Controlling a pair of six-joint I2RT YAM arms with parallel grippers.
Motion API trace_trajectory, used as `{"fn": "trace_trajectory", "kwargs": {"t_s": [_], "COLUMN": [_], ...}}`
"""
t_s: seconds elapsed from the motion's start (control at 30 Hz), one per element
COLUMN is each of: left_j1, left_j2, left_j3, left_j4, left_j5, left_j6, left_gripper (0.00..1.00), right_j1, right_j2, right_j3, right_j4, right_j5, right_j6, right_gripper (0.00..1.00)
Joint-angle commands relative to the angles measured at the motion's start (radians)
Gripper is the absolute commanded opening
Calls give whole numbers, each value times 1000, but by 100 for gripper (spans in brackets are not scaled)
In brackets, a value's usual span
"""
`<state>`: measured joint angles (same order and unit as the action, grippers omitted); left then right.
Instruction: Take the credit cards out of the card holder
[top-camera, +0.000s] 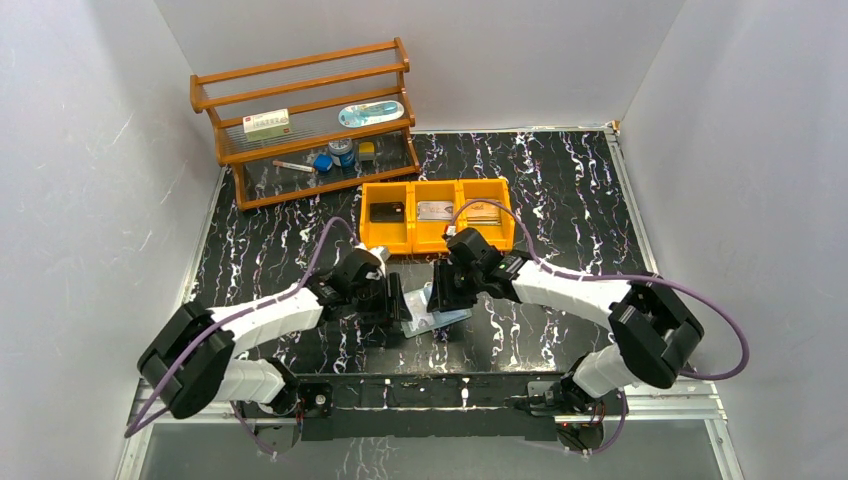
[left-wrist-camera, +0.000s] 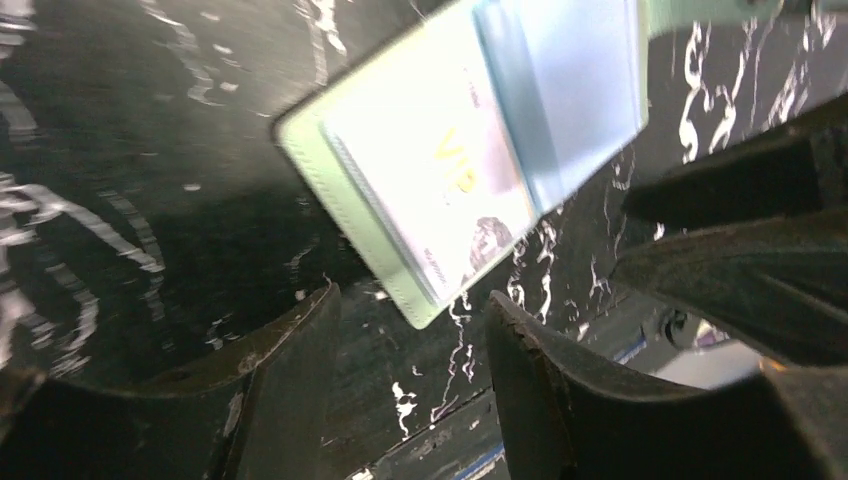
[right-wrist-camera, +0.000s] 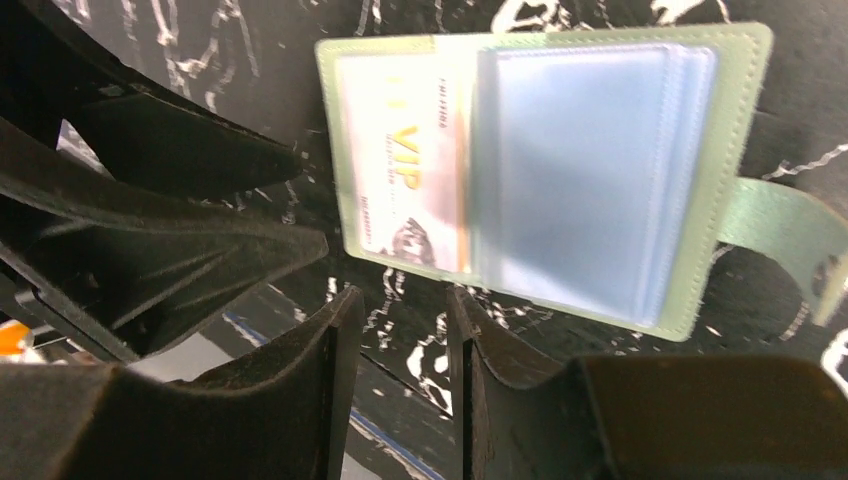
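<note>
The card holder (top-camera: 432, 312) lies flat and opened on the black marbled table between my two grippers. It is pale green with bluish clear sleeves (right-wrist-camera: 580, 170). A white card marked VIP in gold (right-wrist-camera: 405, 160) sits in a sleeve, and shows again in the left wrist view as the VIP card (left-wrist-camera: 440, 170) inside the holder (left-wrist-camera: 560, 90). My left gripper (left-wrist-camera: 415, 320) is open, with the holder's near corner just at the gap between its fingertips, not clamped. My right gripper (right-wrist-camera: 400, 300) is open too, its tips just short of the holder's long edge. Left gripper (top-camera: 393, 300) and right gripper (top-camera: 447, 293) nearly meet.
An orange three-compartment bin (top-camera: 437, 243) stands just behind the grippers, holding a dark item (top-camera: 386, 212), a silvery card (top-camera: 436, 211) and a tan card (top-camera: 483, 212). A wooden rack (top-camera: 305, 120) with small items is at the back left. White walls close in both sides.
</note>
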<state>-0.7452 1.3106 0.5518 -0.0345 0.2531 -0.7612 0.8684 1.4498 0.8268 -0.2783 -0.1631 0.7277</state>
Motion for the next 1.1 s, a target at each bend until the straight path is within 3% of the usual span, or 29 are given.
{"fn": "trace_trajectory", "kwargs": {"t_s": [0.0, 0.1, 0.33, 0.5, 0.57, 0.67, 0.8, 0.83, 0.93, 1.07], "left_j1": [4, 4, 4, 4, 4, 3, 1, 0, 0, -2], "left_j2": [-95, -105, 19, 122, 164, 216, 246, 245, 243, 242], "left_j3": [77, 94, 116, 106, 75, 45, 42, 43, 43, 50], "left_j4": [-176, -147, 2, 4, -21, -21, -55, -67, -65, -63], "left_j5": [-252, -229, -18, -8, -45, -40, -66, -80, -83, -78], "left_j6": [-56, -47, -64, -98, -121, -108, -85, -79, -70, -44], "left_gripper": [52, 52, 42, 41, 36, 25, 14, 7, 3, 0], "right_j1": [-23, -57, -94, -96, -97, -107, -139, -140, -140, -141], "right_j2": [3, 55, 163, 204, 230, 229, 222, 216, 230, 263], "right_j3": [24, 10, 29, 30, -3, -63, -121, -126, -124, -143], "right_j4": [110, 162, 207, 187, 209, 324, 524, 547, 539, 569], "right_j5": [-51, -91, -190, -178, -198, -271, -415, -426, -421, -408], "right_j6": [82, 103, 65, 64, 92, 158, 234, 241, 242, 266], "right_gripper": [44, 41, 39, 40, 40, 29, 5, 6, 19, 25]}}
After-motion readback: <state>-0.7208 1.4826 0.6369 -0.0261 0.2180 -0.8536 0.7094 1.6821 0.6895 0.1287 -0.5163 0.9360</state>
